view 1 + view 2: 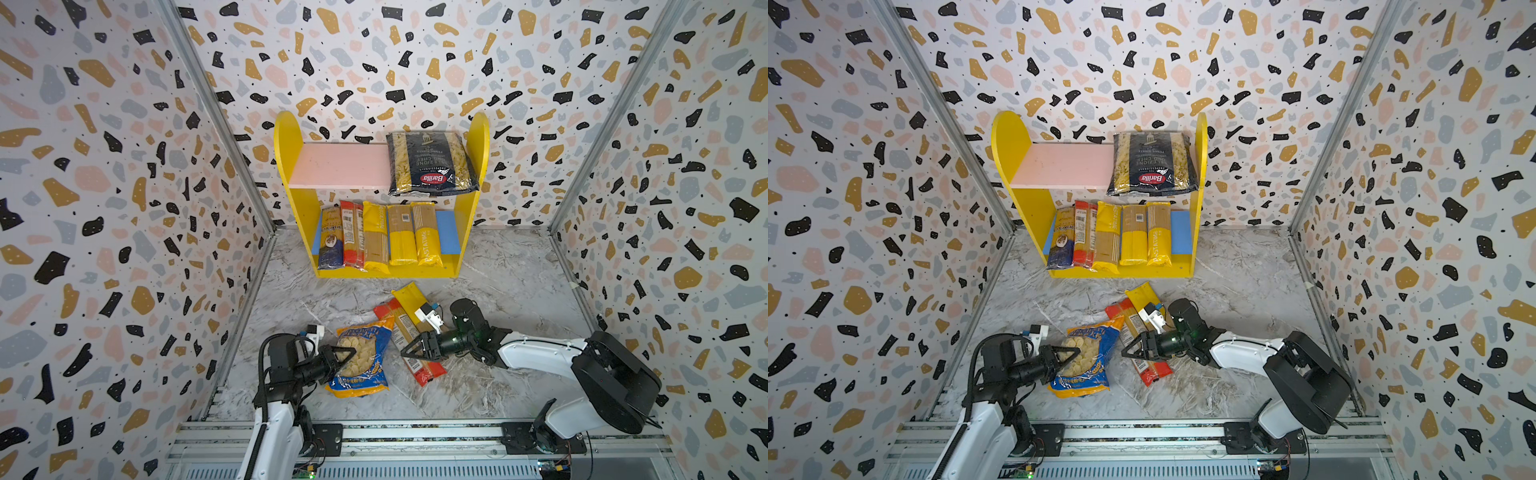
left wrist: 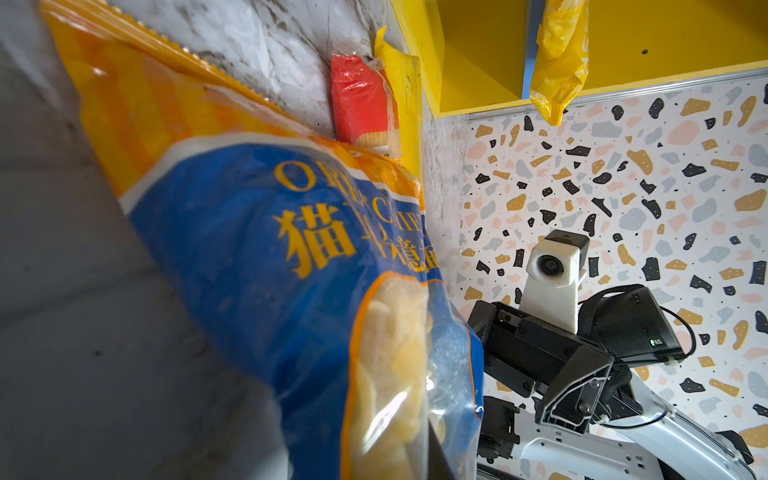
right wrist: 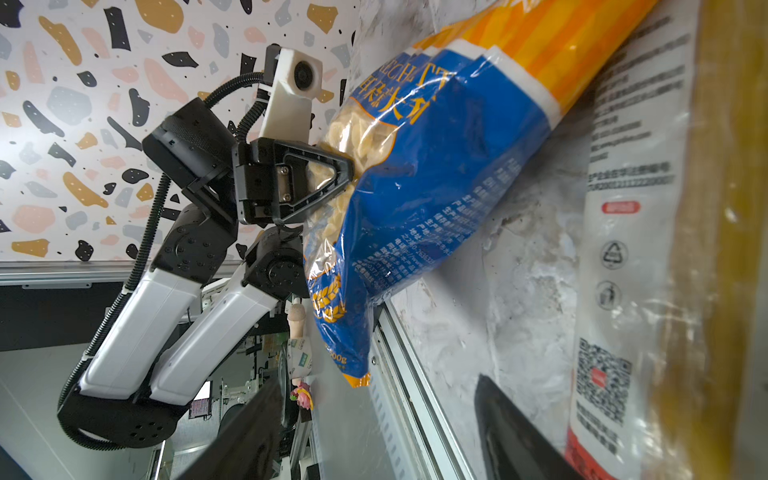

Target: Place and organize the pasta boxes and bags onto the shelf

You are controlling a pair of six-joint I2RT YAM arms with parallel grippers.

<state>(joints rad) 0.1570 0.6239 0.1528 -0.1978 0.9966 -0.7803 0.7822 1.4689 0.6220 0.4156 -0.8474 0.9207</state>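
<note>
A: The shelf [image 1: 291, 166] carries the Barilla bag [image 1: 432, 164] on top and five spaghetti packs [image 1: 378, 237] below.

B: The Orecchiette bag [image 1: 361, 365] sits low at the worktop [image 1: 498, 270] front, with the left gripper [image 1: 351, 353] clenched on its clear film.

A: That film is thin, so the bag could slip or sag against the shelf edge.

B: The right gripper [image 1: 405, 350] hangs released and empty over the red pack [image 1: 403, 328].

Bright, even light with soft shadows fills both top views, edges bowed; in the wrist views glare streaks the Orecchiette bag [image 2: 266, 266] and near surfaces seem blurred.
</note>
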